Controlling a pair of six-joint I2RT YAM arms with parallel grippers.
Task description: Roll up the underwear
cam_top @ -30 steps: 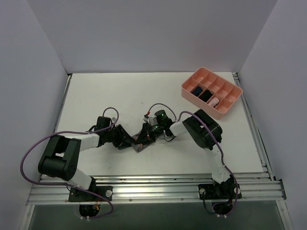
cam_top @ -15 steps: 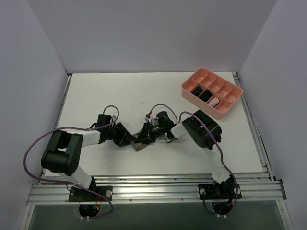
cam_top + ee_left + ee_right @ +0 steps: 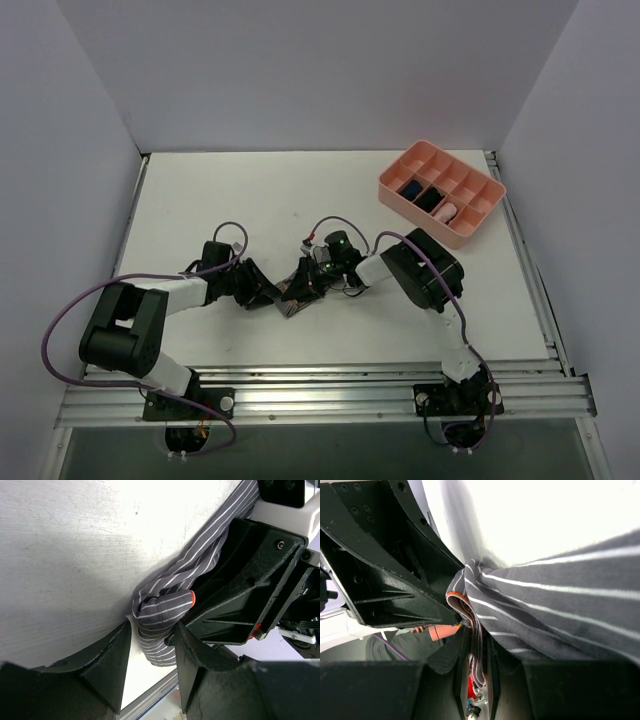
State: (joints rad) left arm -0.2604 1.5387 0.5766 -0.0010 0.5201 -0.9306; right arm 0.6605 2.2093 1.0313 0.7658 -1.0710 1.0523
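The left wrist view is showing the underwear (image 3: 160,625) lying on the tabletop (image 3: 65,555), right in the gap between the two fingers of the left claw (image 3: 151,630). The grey stripy cloth is bunching up into a fat little lump there, with its orange tag (image 3: 192,598) peeking out on the side nearest the other claw. The left claw's fingers are standing apart, one on each side of the lump, and I cannot tell if they are squeezing it or only sitting round it. Past the lump, a longer strip of the cloth is running away beside the other claw, and it is looking loose and not rolled. In the right wrist view, the right claw (image 3: 476,650) is pinching tight on a thin edge of the cloth, so it is holding the underwear, and the rest of the cloth is spreading out in front of it. The two claws are nearly touching, tip to tip, with the cloth between them. I think the rolling is only partly done: one end is looking tucked over, but the cloth is not yet looking like a neat, tight roll. I think the loose part needs winding in, and then both claws need to let go.
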